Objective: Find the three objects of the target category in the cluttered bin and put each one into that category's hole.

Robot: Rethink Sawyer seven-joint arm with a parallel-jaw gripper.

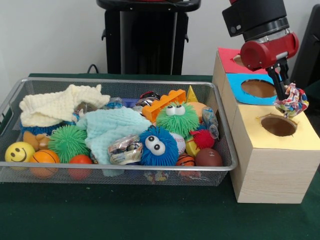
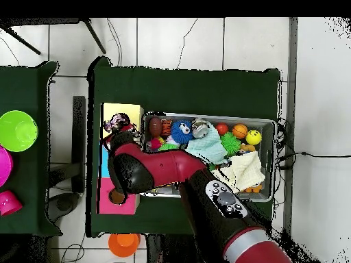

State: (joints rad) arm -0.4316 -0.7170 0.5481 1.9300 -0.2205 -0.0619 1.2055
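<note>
**Drop over the yellow hole**

A green-covered counter against a pale wall carries a wire mesh bin full of toys and, just to its right, a wooden block with three coloured tops, each with a round hole. The claw is closed on a multicoloured crinkly bundle, which hangs just above the far right rim of the hole in the yellow top. The overhead view shows the same bundle at the yellow end of the block, beside the bin.

The step in hand looks like the release. To do it well, the bundle should be brought a little nearer and left so that it sits over the middle of the hole, not its rim, since a soft, wide bundle can snag on the edge and rest there. Lowering it partly into the opening before the claw parts would help. The blue hole lies just beyond, so drift toward the far side should be avoided. The fuzzy blue ball with eyes and its green twin remain in the bin.
</note>
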